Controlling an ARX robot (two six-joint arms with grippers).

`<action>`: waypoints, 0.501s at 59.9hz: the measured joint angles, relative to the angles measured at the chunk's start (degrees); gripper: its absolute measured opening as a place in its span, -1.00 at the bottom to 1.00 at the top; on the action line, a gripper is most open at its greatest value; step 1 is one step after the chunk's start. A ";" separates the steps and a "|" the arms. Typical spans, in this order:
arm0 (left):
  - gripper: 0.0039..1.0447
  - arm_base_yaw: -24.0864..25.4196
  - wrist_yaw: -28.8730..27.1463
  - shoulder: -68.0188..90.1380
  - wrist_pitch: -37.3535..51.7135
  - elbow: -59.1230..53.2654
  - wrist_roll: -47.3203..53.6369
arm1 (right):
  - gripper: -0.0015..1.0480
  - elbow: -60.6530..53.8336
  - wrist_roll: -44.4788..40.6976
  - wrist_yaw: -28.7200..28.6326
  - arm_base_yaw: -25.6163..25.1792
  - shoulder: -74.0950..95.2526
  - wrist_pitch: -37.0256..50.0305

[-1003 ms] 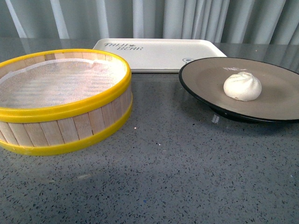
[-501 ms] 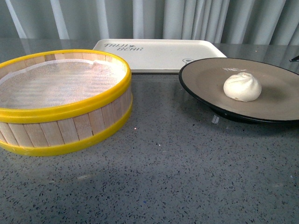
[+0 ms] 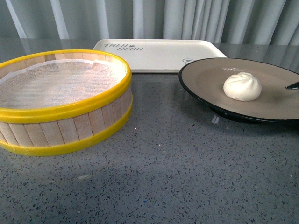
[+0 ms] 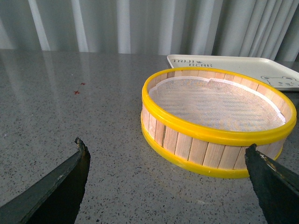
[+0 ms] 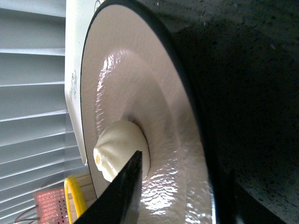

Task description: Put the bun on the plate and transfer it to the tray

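From my front camera I see the steamer basket [image 3: 63,100] on the table [image 3: 163,182] at 10 o'clock and the plate [image 3: 210,81] at 2 o'clock, apart from each other. The bun [image 3: 242,86] lies on the plate, near its middle. The tray [image 3: 159,53] lies flat at 12 o'clock, behind both.

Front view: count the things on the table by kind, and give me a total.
bun: 1
plate: 1
tray: 1
steamer basket: 1
Total: 4
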 joint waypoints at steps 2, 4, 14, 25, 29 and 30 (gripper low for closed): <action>0.88 0.00 0.00 0.00 0.00 0.00 0.00 | -0.42 -0.09 -0.02 -0.07 -0.20 0.00 0.00; 0.88 0.00 0.00 0.00 0.00 0.00 0.00 | -0.52 -0.15 -0.02 -0.17 -0.37 0.00 0.00; 0.88 0.00 0.00 0.02 0.00 0.00 0.00 | -0.95 -0.13 -0.04 -0.92 -0.94 0.00 0.79; 0.88 0.00 0.00 0.00 0.00 0.00 0.00 | -0.95 -0.94 0.02 -1.09 -0.83 0.09 2.71; 0.88 0.00 0.00 0.00 0.00 0.00 0.00 | -0.95 -1.70 0.00 -1.09 -0.76 0.04 4.70; 0.88 0.00 0.00 0.00 0.00 0.00 0.00 | -0.95 -1.84 0.07 -1.07 -0.76 0.00 5.05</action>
